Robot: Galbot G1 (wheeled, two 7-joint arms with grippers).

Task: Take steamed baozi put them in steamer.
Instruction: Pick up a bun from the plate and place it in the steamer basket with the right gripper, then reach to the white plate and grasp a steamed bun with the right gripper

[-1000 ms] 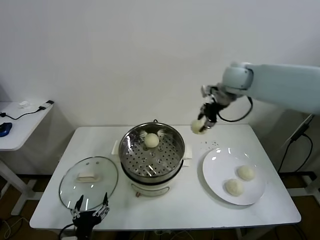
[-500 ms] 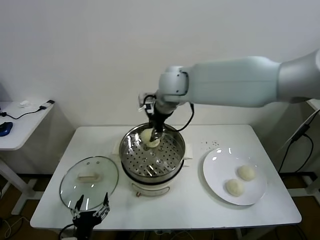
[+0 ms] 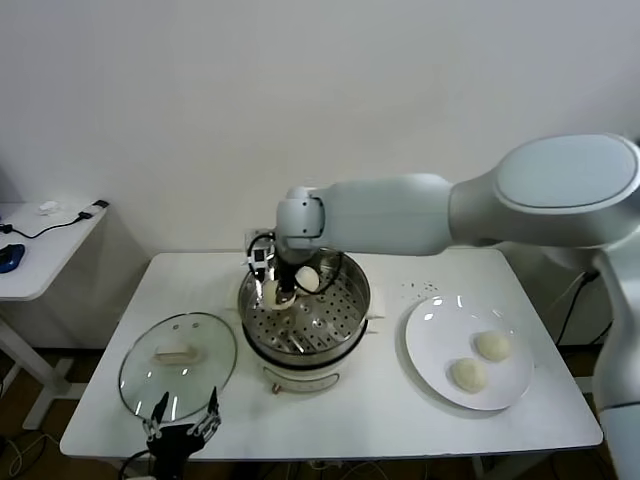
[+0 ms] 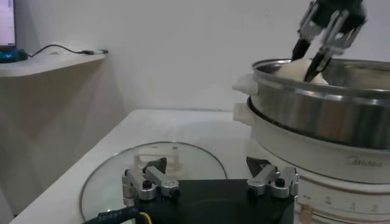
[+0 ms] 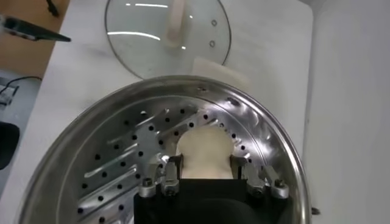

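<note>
Stainless steel surrounds your right pincer (image 3: 276,295): it sits inside the steamer (image 3: 304,305), clenched on one baozi (image 5: 206,153) just over the perforated tray, near the rim on the lid's side. Another smooth, domed baozi (image 3: 308,279) lies just beside it. Two more (image 3: 491,345) rest on the flat white plate (image 3: 430,345). Your left pincer (image 4: 210,181) hangs released at the worktop (image 3: 380,410) edge (beside the round glass lid (image 3: 178,366)).

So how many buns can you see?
4. Two buns on the plate, at and. One sits in the steamer at. One is in the right gripper, over the steamer tray.
</note>
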